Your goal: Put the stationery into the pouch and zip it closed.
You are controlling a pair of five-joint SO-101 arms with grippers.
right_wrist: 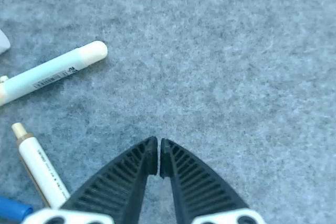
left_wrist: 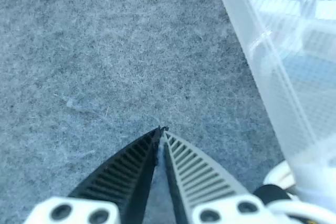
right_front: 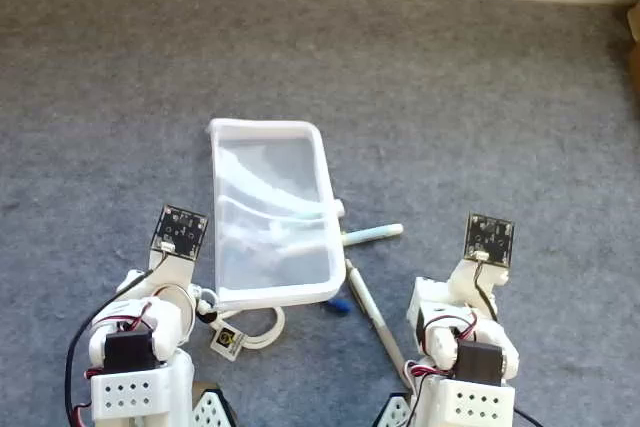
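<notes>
A clear mesh pouch (right_front: 272,212) with a white rim lies on the grey carpet between the two arms; its edge (left_wrist: 273,72) runs beside my left gripper (left_wrist: 160,132), which is shut and empty over bare carpet. A pale green marker (right_front: 372,235) pokes out beside the pouch's right side, also seen as marker (right_wrist: 50,73). A slim grey-white pen (right_front: 372,312) lies diagonally below it, its tip (right_wrist: 39,169) near my right gripper (right_wrist: 158,148), which is shut and empty. A small blue item (right_front: 337,304) lies by the pouch's near corner.
A white cord loop with a small square tag (right_front: 229,342) lies at the pouch's near left corner. Open carpet stretches beyond the pouch and to the right. A pale wall edge runs along the far side.
</notes>
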